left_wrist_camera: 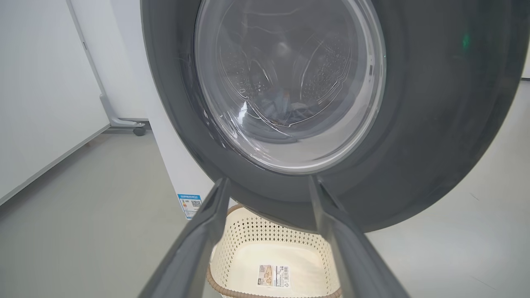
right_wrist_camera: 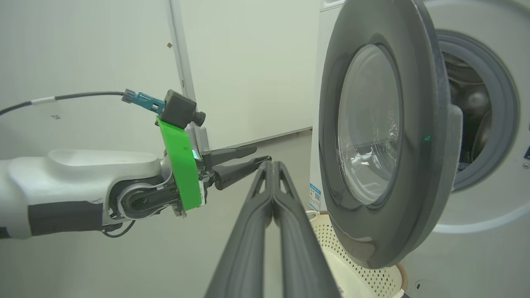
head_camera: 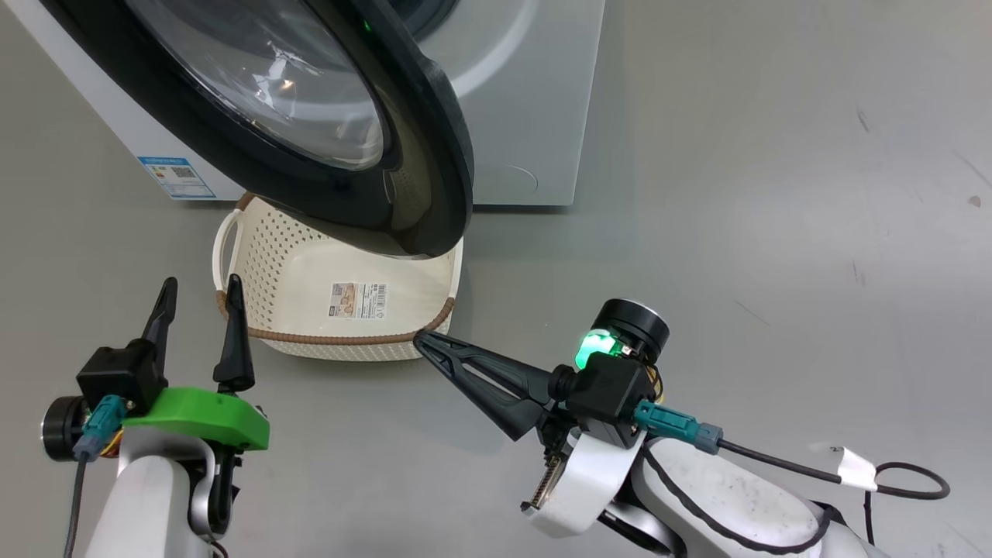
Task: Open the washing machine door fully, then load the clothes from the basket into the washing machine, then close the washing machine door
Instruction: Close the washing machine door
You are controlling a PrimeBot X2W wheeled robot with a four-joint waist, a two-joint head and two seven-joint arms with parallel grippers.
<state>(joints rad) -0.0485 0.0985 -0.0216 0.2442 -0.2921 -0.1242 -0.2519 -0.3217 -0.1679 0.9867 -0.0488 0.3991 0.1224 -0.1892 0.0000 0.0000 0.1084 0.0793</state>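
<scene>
The door (head_camera: 294, 101) hangs half-open above the empty basket (head_camera: 267, 256) before the washer (head_camera: 527, 101), so I'd set my right claw (head_camera: 422, 339), fingers pressed together, against its black rim and push steadily until it latches, with my left claw (head_camera: 200, 283), spread wide, well clear.

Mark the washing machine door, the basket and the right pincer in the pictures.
washing machine door (head_camera: 294, 93): head view, on the clear glass bowl at its centre.
basket (head_camera: 349, 339): head view, on the brown rim of its near side.
right pincer (head_camera: 423, 340): head view, at its closed fingertips.
</scene>
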